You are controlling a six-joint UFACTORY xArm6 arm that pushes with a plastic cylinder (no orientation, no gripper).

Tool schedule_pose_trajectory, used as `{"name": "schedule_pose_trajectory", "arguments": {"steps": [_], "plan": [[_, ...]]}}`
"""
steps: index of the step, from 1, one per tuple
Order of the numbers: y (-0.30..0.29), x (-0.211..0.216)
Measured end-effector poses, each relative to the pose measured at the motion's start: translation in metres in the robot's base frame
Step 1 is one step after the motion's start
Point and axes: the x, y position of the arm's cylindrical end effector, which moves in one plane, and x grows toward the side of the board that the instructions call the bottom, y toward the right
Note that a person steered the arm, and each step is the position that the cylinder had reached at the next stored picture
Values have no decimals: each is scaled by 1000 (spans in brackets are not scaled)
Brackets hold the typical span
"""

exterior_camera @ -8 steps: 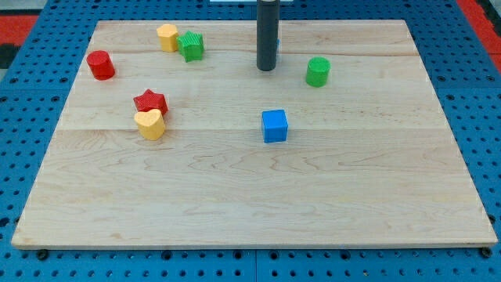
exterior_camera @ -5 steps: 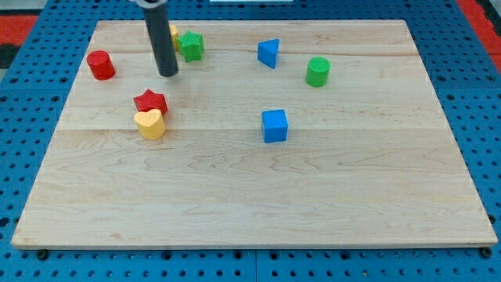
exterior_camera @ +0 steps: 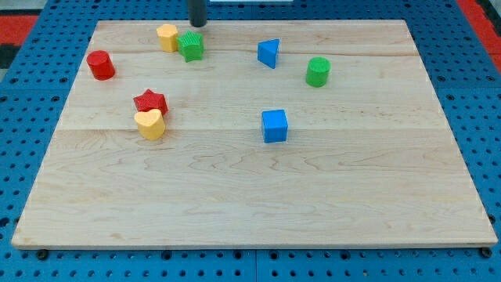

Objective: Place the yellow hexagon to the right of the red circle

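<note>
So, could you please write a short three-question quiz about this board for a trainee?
1. True or false: the yellow hexagon touches the green block.
2. Which block lies nearest my tip? A) green block B) blue cube C) red cylinder
3. Fill in: the red star touches the yellow ____.

Key: 1 true; 2 A; 3 heart.
</note>
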Motion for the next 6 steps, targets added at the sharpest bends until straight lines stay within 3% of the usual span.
{"name": "schedule_pose_trajectory", "arguments": {"steps": [1,2,6], "plan": [[-52,1],[-63,19],[-33,39]]}}
